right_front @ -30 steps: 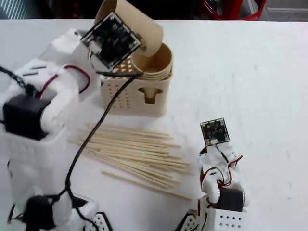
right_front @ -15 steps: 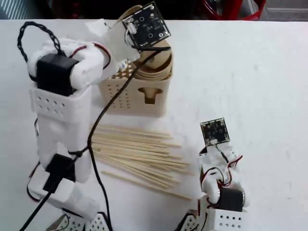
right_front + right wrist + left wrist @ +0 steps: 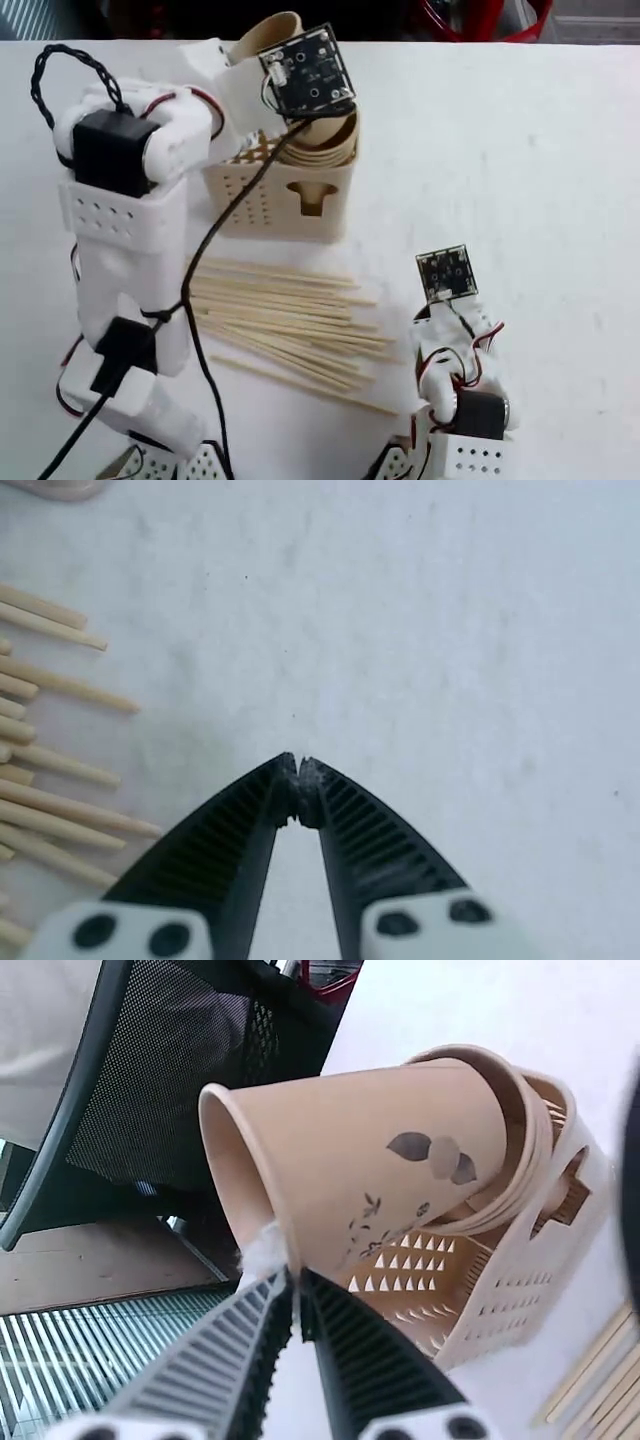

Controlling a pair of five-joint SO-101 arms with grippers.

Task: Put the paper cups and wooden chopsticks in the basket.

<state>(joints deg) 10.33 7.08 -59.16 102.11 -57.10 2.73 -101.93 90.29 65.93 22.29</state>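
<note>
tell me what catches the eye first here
The left gripper pinches the rim of a tilted paper cup, whose base sits in the stacked cups in the basket. Near the basket, a spread of wooden chopsticks lies on the table; the right gripper is shut beside them.

White table [image 3: 520, 150]. Perforated basket [image 3: 275, 205] stands near its far edge. Loose heap of wooden chopsticks [image 3: 290, 325] lies flat just in front of it.
</note>
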